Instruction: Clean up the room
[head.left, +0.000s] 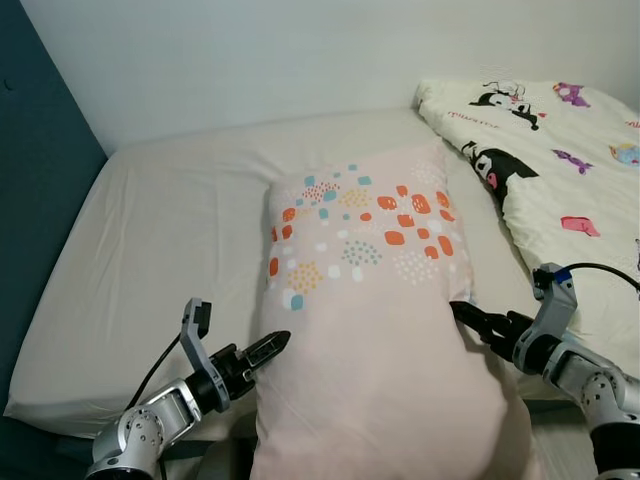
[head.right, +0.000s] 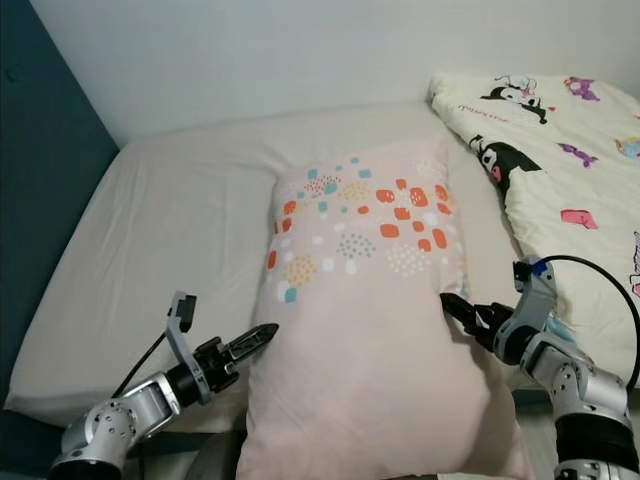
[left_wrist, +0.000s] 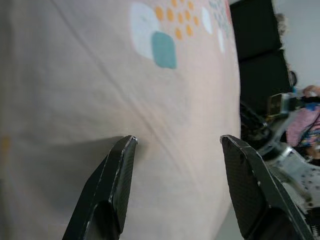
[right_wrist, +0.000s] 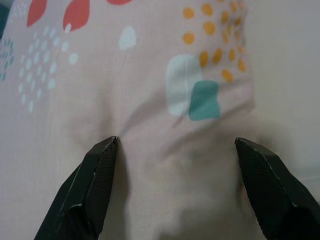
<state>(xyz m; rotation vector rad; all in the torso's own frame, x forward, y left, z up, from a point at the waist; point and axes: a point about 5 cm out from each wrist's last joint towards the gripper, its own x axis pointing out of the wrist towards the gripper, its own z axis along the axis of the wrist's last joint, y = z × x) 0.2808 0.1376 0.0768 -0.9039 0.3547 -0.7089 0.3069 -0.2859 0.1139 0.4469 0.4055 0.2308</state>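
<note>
A large pale pink pillow (head.left: 375, 320) with orange, teal and white dot patterns lies lengthwise on the beige mattress (head.left: 170, 230), its near end hanging over the front edge. My left gripper (head.left: 268, 352) presses against the pillow's left side with its fingers (left_wrist: 117, 175) open on the fabric. On the opposite side, my right gripper (head.left: 470, 318) pushes into the pillow's right side, also open; its fingertips (right_wrist: 102, 160) dent the cloth. The pillow (left_wrist: 150, 100) sits squeezed between the two grippers.
A cream quilt (head.left: 560, 150) printed with cartoon figures lies bunched at the right side of the bed. A white wall runs behind the bed and a dark blue panel (head.left: 35, 170) stands at the left. Bare mattress lies left of the pillow.
</note>
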